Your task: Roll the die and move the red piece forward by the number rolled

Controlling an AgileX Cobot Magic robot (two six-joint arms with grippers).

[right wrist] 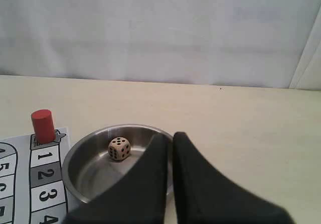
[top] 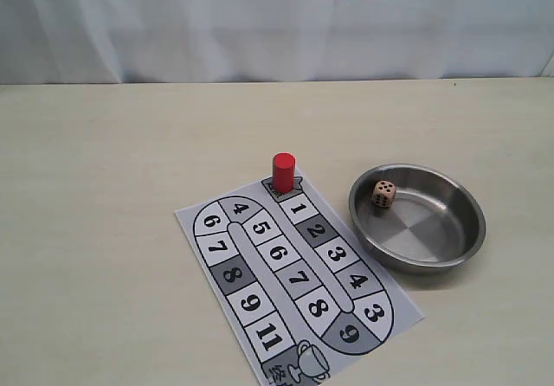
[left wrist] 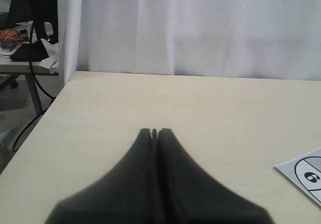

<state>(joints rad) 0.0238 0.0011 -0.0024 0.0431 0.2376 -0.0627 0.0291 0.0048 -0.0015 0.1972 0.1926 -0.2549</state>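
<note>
High above the table, away from the bowl (right wrist: 84,170) holding the die (right wrist: 119,148), the right claw (right wrist: 170,135) is pinched closed, empty, as is the left claw (left wrist: 154,132).

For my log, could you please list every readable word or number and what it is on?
"1", "2", "3", "4": board, lane from the red piece.
"5", "6", "7", "8": board, middle lane.
"3", "9": near bend.
"4", "6", "7", "8", "9", "11": left lane.
Print by trophy: blurred.
</note>
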